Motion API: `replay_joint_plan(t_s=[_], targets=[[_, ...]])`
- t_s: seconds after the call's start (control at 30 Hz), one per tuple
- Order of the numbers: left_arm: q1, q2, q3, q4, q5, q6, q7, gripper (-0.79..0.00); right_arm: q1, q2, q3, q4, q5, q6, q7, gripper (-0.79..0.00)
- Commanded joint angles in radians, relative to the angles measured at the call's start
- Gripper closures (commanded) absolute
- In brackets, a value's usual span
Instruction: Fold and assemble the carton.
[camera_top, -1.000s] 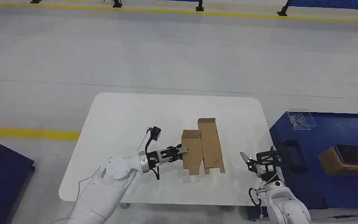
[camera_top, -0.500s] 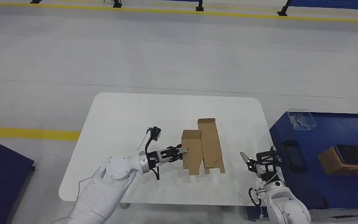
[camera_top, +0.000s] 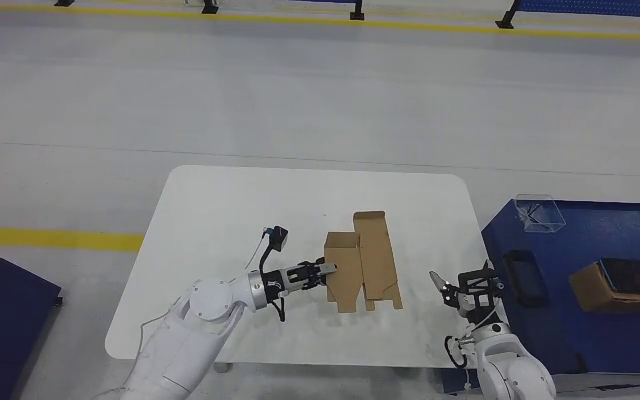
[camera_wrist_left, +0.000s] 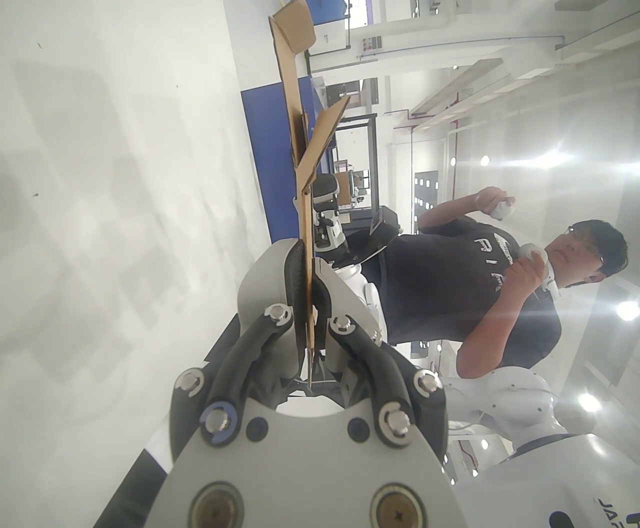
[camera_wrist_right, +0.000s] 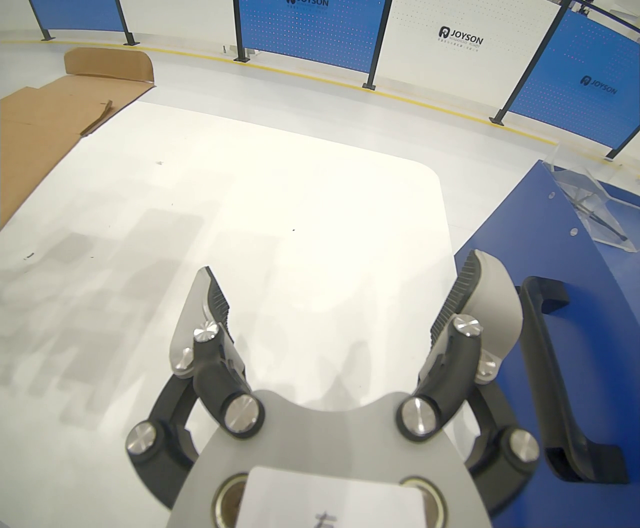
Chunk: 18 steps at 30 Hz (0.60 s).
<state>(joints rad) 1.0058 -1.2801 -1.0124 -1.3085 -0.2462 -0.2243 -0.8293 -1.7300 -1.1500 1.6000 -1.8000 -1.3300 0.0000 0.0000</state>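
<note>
Two pincers for you to check. Your left pincer is clamped on the left edge of the flattened carton, which is held up above the white tabletop, right of centre. Your right pincer hangs with its fingers wide apart by the tabletop's right front corner, apart from the carton.

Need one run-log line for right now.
left gripper: shut on carton edge | right gripper: open, empty, near table edge | carton: flat, not assembled
</note>
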Motion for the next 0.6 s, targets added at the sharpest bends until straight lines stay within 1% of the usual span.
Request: replay_joint_plan(t_s=[0.0, 0.17, 0.2, 0.27, 0.3, 0.4, 0.47, 0.5, 0.57], targets=[[0.0, 0.0, 0.0, 0.0, 0.0, 0.0, 0.0, 0.0, 0.0, 0.0, 0.0, 0.0, 0.0, 0.0, 0.0, -0.785], [0.0, 0.0, 0.0, 0.0, 0.0, 0.0, 0.0, 0.0, 0.0, 0.0, 0.0, 0.0, 0.0, 0.0, 0.0, -0.785], [0.0, 0.0, 0.0, 0.0, 0.0, 0.0, 0.0, 0.0, -0.002, 0.0, -0.002, 0.008, 0.006, -0.008, 0.015, -0.785], [0.009, 0.001, 0.004, -0.005, 0.015, 0.019, 0.009, 0.0, 0.01, -0.002, 0.002, 0.004, 0.039, -0.018, 0.028, -0.785], [0.015, 0.001, 0.003, -0.013, 0.014, 0.013, 0.019, 0.0, 0.015, -0.003, 0.003, 0.004, 0.07, -0.026, 0.036, -0.785], [0.031, 0.006, -0.022, -0.033, -0.024, 0.01, -0.006, 0.0, 0.038, -0.005, 0.021, -0.003, 0.214, -0.082, 0.094, -0.785], [0.048, 0.013, -0.041, -0.053, -0.037, 0.011, -0.031, 0.0, 0.06, -0.006, 0.042, 0.002, 0.353, -0.132, 0.164, -0.785], [0.057, 0.016, -0.051, -0.063, -0.047, 0.014, -0.046, 0.0, 0.073, -0.005, 0.054, 0.007, 0.422, -0.164, 0.208, -0.785], [0.076, 0.022, -0.067, -0.084, -0.074, 0.02, -0.076, 0.0, 0.103, -0.002, 0.071, 0.032, 0.62, -0.249, 0.35, -0.785]])
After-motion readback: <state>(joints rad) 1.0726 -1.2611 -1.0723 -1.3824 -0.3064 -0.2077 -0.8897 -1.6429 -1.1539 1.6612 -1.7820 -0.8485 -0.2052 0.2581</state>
